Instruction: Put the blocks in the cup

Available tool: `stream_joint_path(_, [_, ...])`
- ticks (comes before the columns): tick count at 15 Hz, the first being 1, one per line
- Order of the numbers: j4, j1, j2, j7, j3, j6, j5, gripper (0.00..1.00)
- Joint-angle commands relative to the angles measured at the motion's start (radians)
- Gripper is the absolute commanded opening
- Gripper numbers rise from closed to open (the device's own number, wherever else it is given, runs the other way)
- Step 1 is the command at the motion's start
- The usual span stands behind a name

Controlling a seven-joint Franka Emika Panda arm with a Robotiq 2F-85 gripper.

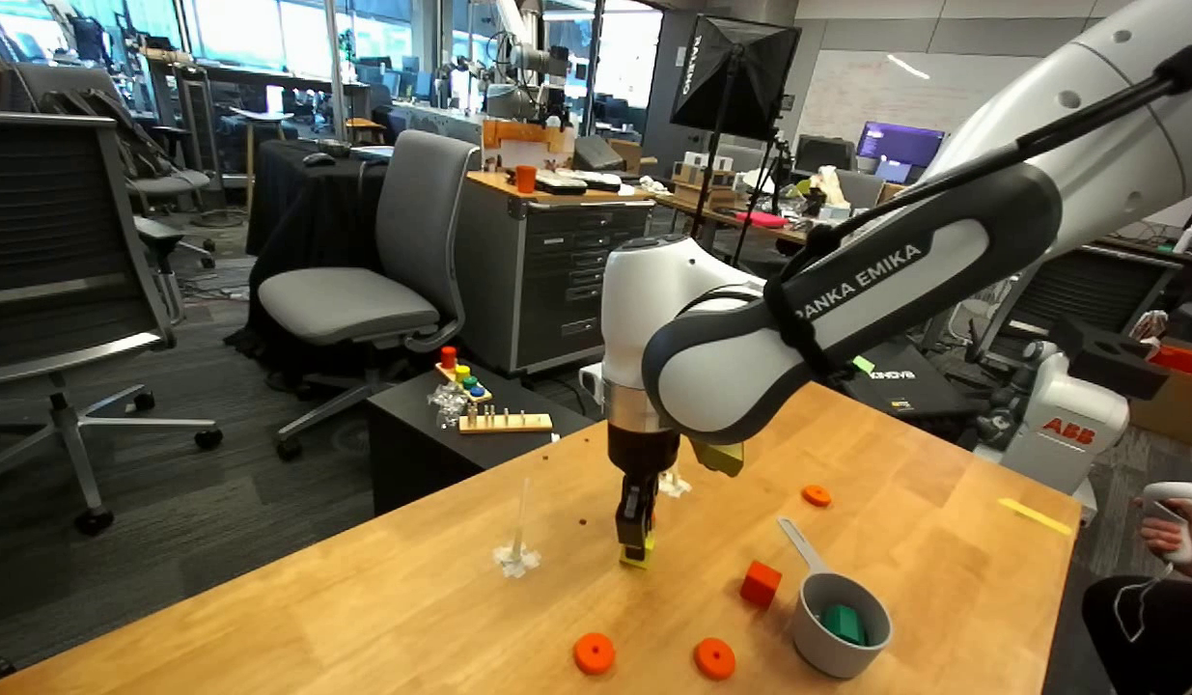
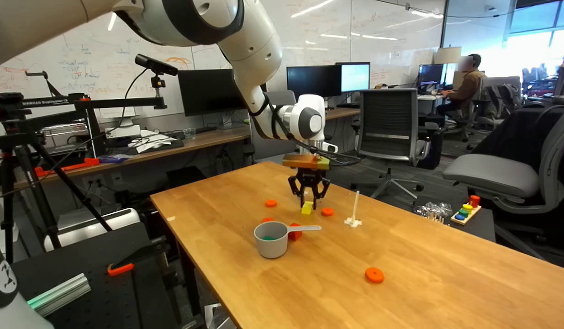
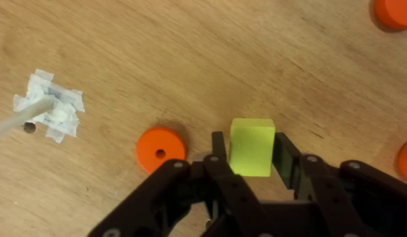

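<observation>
The yellow block [image 3: 252, 148] is resting, it seems, on the wooden tabletop [image 1: 383, 598], and the gripper [image 3: 248, 138] is standing around it with its two fingers [image 3: 219, 144] apart: a sliver of wood is showing between the block and one finger, while the other is sitting so close that I can't tell whether it's touching. I'm guessing this little block is going to feel light and stiff, painted wood or hard plastic, nothing a firm squeeze would hurt; its smooth flat sides are looking a touch slippery, so pressing squarely on two opposite faces, about mid-height, would be my hold. An orange disc [image 3: 159, 141] is lying just beside one finger, low and round with a hole through its middle; whether it's counting as a block I can't say. The red block [image 1: 761, 584], a crisp-edged cube, is sitting just beside the grey measuring cup [image 2: 271, 248], whose smooth rounded wall and long straight handle are looking like plastic or dull metal. The green block [image 1: 844, 625] is lying inside that cup. Past the disc, a pale, thin dowel [image 2: 356, 205] is standing upright from a crumpled patch of white tape [image 3: 71, 98].
</observation>
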Motion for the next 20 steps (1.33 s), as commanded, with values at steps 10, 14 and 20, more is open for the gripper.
stream_joint_path(10, [-0.185,0.045,-0.125,-0.128,0.042,-0.027,-0.033,0.09])
stream_joint_path(14, [-0.318,0.068,-0.217,-0.167,0.049,-0.024,-0.088,0.09])
stream_joint_path(20, [-0.454,0.07,-0.369,-0.168,0.038,-0.058,-0.16,0.09])
